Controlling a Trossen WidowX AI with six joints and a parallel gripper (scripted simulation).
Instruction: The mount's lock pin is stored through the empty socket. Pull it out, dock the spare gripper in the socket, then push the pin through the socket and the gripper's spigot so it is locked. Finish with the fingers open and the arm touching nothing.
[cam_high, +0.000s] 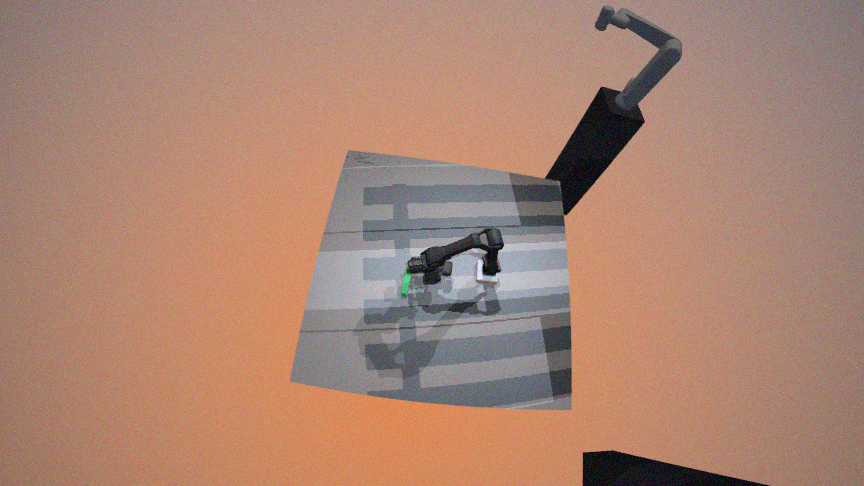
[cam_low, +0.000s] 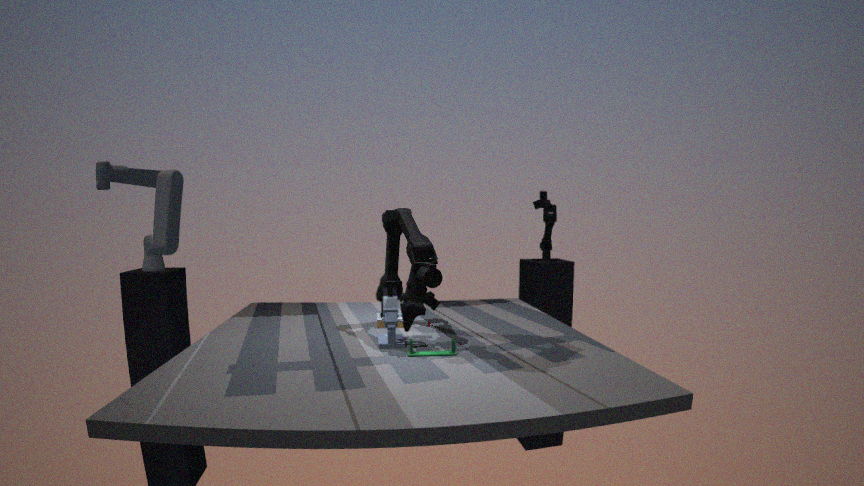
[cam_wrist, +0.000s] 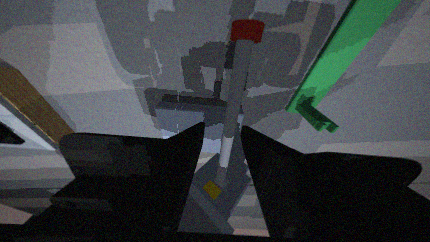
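The lock pin (cam_wrist: 235, 95) is a grey rod with a red head (cam_wrist: 247, 30). In the wrist view it runs down between my two black fingers, with a small gap on each side. My gripper (cam_wrist: 223, 128) (cam_high: 415, 265) (cam_low: 412, 321) is open and low over the table. A small yellow square (cam_wrist: 212, 190) on a grey block shows below the pin's near end. A grey boxy part (cam_wrist: 182, 112) lies behind the left finger. The grey mount post (cam_low: 390, 317) stands just left of the gripper. A green cradle (cam_wrist: 345, 55) (cam_high: 405, 282) (cam_low: 431, 353) lies close by.
A brown strip (cam_wrist: 30, 102) edges a white part at the wrist view's left. The arm's white base (cam_high: 486, 275) sits on the grey striped table (cam_high: 362, 362) (cam_low: 302, 411). A grey arm on a black pedestal (cam_high: 598, 145) (cam_low: 154, 314) and another pedestal (cam_low: 546, 284) stand off the table.
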